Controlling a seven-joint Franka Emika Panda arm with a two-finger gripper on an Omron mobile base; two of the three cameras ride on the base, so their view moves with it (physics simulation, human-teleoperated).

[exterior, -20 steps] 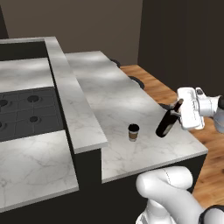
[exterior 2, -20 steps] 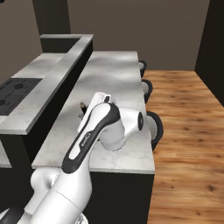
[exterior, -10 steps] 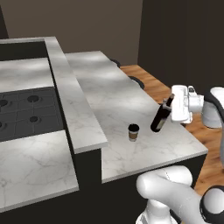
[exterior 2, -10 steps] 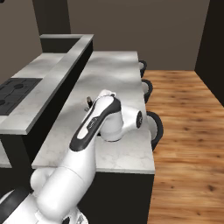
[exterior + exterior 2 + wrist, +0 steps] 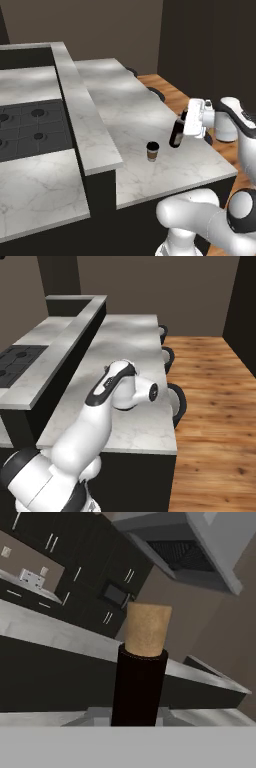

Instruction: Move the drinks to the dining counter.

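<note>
Left base view: wine bottle (image 5: 176, 136) clamped in the gripper (image 5: 189, 123) over the dining counter (image 5: 131, 112).

The gripper is closed on the dark bottle's upper part, holding it slightly tilted with its base at or just above the marbled top, near the counter's right edge; contact cannot be told. A brown paper cup (image 5: 152, 151) with a dark lid stands upright on the counter just left of the bottle, apart from it. Beyond the raised ledge (image 5: 80, 117) lies the black cooktop (image 5: 27, 129). Hand view shows the bottle's black neck and tan cork (image 5: 147, 628). No label text or brand can be read.
</note>
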